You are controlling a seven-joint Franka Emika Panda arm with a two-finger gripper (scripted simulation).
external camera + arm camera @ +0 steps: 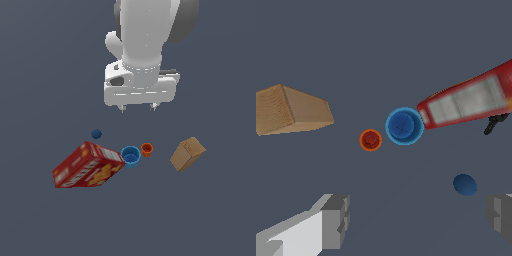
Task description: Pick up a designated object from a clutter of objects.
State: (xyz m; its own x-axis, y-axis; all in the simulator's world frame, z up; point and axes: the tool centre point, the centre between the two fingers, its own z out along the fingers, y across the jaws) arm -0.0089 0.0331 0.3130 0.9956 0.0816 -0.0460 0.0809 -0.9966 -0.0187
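The small orange cup (146, 149) (370, 140) stands upright on the grey floor, touching or nearly touching the larger light-blue cup (130, 156) (404, 126) on the exterior view's left. My gripper (138, 107) (418, 220) hangs high above the floor, behind the cups in the exterior view, open with nothing between its fingers (336, 220). A large red printed box (87, 166) (468, 100) lies against the light-blue cup. Beyond the red box rests a small dark-blue ball (96, 133) (464, 184).
A plain brown box (187, 154) (291, 110) lies tilted on the exterior view's right of the orange cup, with a gap between them. The arm's white body (145, 45) fills the upper middle of the exterior view.
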